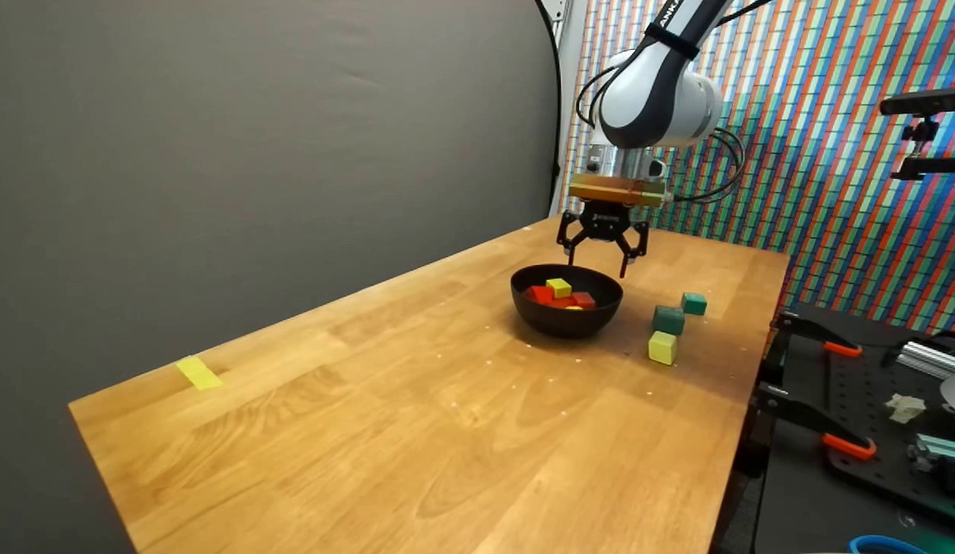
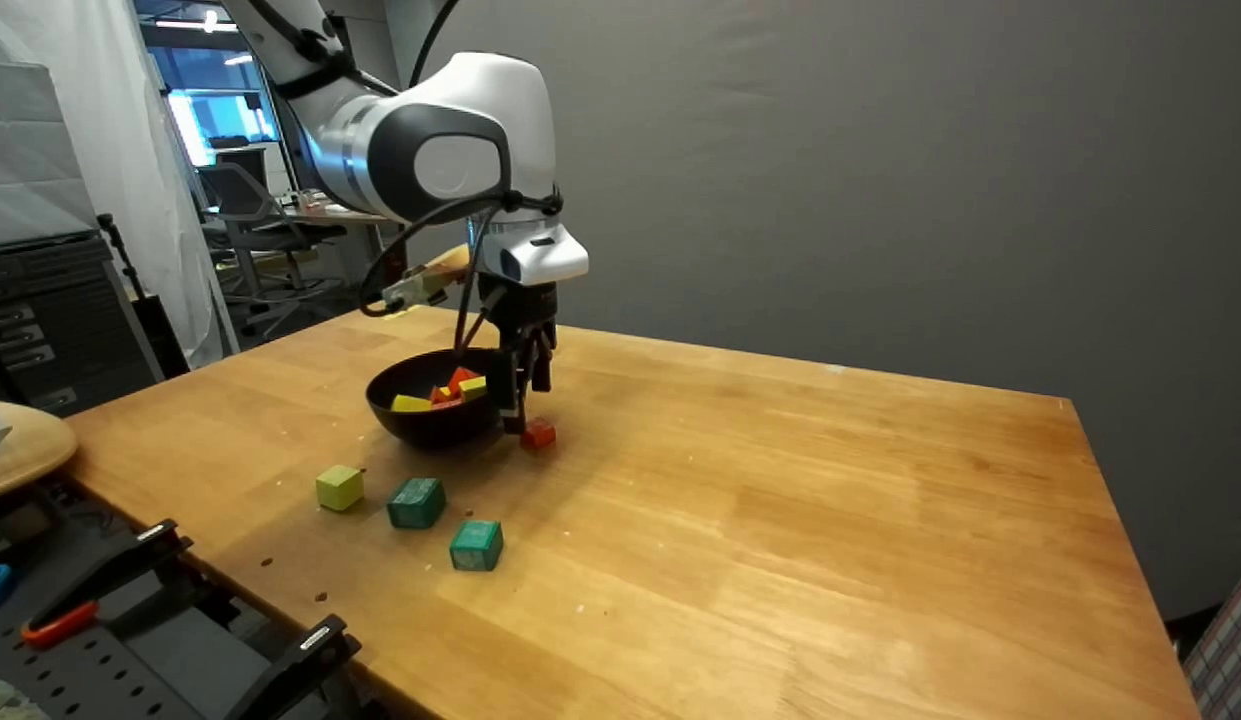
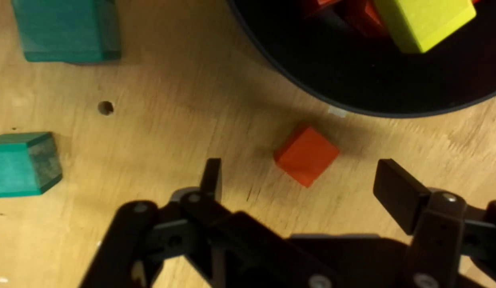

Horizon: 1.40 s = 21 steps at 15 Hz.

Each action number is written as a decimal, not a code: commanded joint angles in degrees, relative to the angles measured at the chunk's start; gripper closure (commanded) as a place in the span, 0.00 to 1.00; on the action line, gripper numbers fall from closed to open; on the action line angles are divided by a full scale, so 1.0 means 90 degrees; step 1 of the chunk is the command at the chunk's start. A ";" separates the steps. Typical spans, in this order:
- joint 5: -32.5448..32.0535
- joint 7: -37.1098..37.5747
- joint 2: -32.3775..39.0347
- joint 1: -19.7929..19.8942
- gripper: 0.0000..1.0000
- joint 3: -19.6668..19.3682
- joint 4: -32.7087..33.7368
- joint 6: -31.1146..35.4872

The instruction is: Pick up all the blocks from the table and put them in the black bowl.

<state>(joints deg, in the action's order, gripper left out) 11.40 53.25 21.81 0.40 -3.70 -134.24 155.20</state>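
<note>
Probably for short carries, the yellow block [image 2: 339, 488], the black bowl [image 2: 425, 430] holding red and yellow blocks [image 2: 412, 404], and two green blocks [image 2: 417, 503] sit near together, left to right, on the table [image 2: 780, 500] in an exterior view. Farther right, the empty gripper [image 3: 299, 174] has its fingers [image 3: 397, 196] spread, likely to pinch the red block [image 3: 307, 158], which lies there untouched between them in the wrist view; its cornerwise lie may make it swivel.

Black letters [image 1: 669, 11] "ANKA" on the robot arm [image 1: 642, 88]
</note>
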 commanded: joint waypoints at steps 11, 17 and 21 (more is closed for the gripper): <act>0.0551 -0.0350 0.0414 -0.0062 0.77 -0.0051 0.0597 -0.0137; -0.0282 -0.0129 -0.1315 -0.0619 0.77 -0.0487 -0.0336 0.0130; 0.0021 -0.0689 -0.1912 -0.0534 0.77 0.0119 -0.0550 -0.0311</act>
<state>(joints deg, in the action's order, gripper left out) 9.96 50.65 9.61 -4.61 -5.79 -136.04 155.06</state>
